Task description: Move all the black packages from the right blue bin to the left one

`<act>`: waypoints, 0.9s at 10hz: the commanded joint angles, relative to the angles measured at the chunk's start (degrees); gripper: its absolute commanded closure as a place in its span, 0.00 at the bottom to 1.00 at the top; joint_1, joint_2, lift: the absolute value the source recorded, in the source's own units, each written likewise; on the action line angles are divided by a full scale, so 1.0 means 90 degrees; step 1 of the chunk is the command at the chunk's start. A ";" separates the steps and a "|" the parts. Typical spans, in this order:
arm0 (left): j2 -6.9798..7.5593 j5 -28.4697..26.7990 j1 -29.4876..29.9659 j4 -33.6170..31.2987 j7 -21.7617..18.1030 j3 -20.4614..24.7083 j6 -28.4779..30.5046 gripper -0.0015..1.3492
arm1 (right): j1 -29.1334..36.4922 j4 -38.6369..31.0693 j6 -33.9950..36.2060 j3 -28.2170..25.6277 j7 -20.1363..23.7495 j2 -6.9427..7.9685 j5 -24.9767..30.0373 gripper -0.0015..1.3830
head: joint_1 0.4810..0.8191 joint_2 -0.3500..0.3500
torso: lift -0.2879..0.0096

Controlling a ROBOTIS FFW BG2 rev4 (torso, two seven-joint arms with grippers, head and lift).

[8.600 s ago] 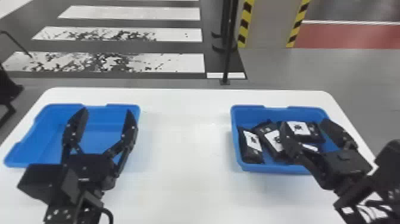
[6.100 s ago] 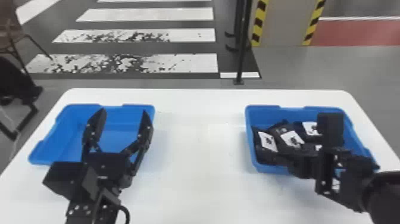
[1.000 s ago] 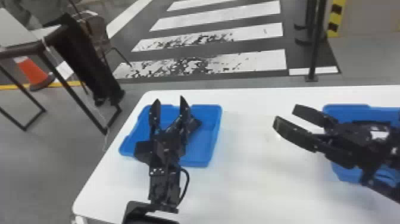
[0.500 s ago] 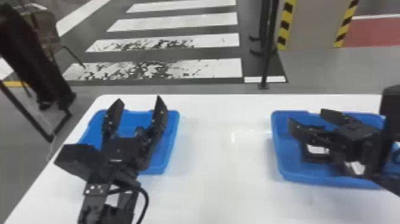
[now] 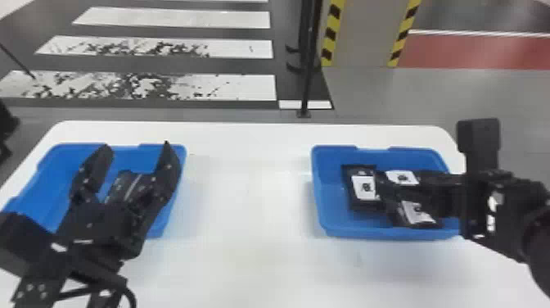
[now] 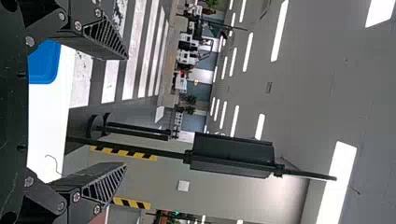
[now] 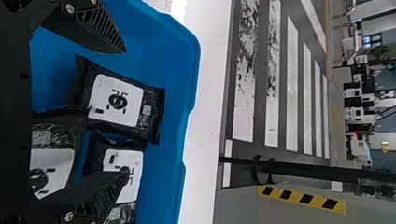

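At the head view's right, my right gripper (image 7: 125, 111) has its fingers apart over the black packages (image 5: 365, 188) in the right blue bin (image 5: 360, 232). They look light, soft and slippery (crinkly film, I'd guess), so I'd pinch one across its middle.

Tabletop (image 5: 253, 262): one, white, smooth, pale sheen, far corners rounded; lies beneath both tools, with a broad white stretch between left tool (image 5: 136, 146) and right tool (image 5: 444, 192), and a strip running past the far side of each.

Directly on it, two items. Left blue bin (image 5: 53, 174): upright, shallow, raised rim with a dip in the far edge; situated under the left tool, showing on both sides of it. Right blue bin (image 5: 333, 188): upright, same pattern, well apart from the first; set under the right tool, its inner end extending toward the left tool.
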 commanded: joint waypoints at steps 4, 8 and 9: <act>0.0003 0.0091 0.0039 -0.0010 -0.0048 0.0047 0.0020 0.21 | -0.0105 -0.0805 0.2426 -0.0030 -0.1110 0.0019 0.0225 0.07 | 0.63 0.33 | 0.36; 0.0003 0.0104 0.0039 -0.0010 -0.0068 0.0034 0.0036 0.21 | -0.0480 -0.0289 0.2426 -0.0030 -0.1335 0.0019 0.0237 0.06 | 0.63 0.29 | 0.36; 0.0003 0.0104 0.0039 -0.0010 -0.0068 0.0034 0.0036 0.21 | -0.0543 -0.0164 0.2426 -0.0030 -0.1335 0.0019 0.0199 0.06 | 0.63 0.28 | 0.36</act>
